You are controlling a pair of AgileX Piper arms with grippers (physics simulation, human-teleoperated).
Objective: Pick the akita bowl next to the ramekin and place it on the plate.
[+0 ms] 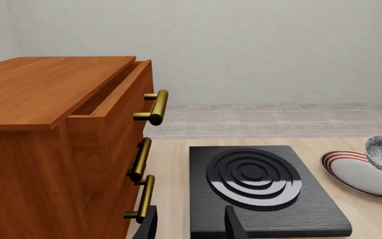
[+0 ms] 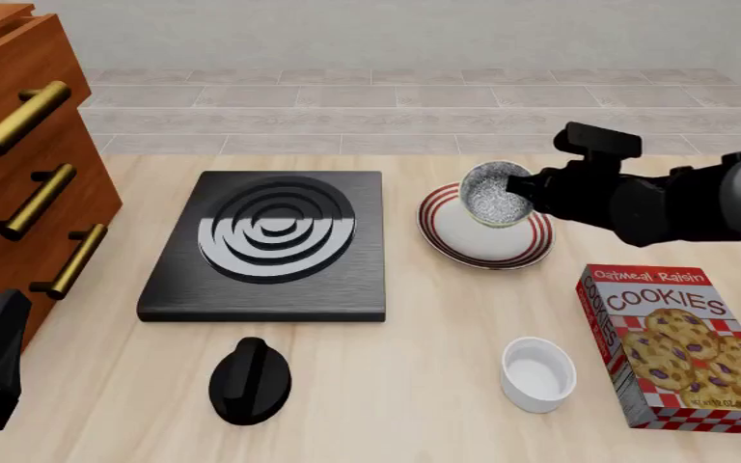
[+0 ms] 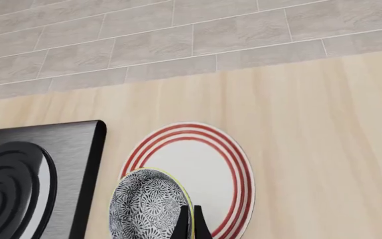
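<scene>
1. The right gripper [image 3: 190, 219] was clamped on the rim of the akita bowl [image 2: 493, 196], fingers pinched close on the wall, which suited a thin-walled bowl.
2. The bowl was held over the plate [image 2: 453, 236], tilted, apparently not yet seated; judged the placing stage, release pending.
3. The ramekin [image 2: 538, 371] stood well apart, near the cookie box [image 2: 674, 342].
4. The left gripper [image 1: 189, 224] was idle beside the drawer cabinet [image 1: 51, 144], jaws apart and empty.

Both arms are plain matte black. The right arm [image 2: 660, 203] is thick and rounded, with a boxy block on top. The left gripper [image 1: 191, 225] ends in two thin, flat black fingers.
</scene>
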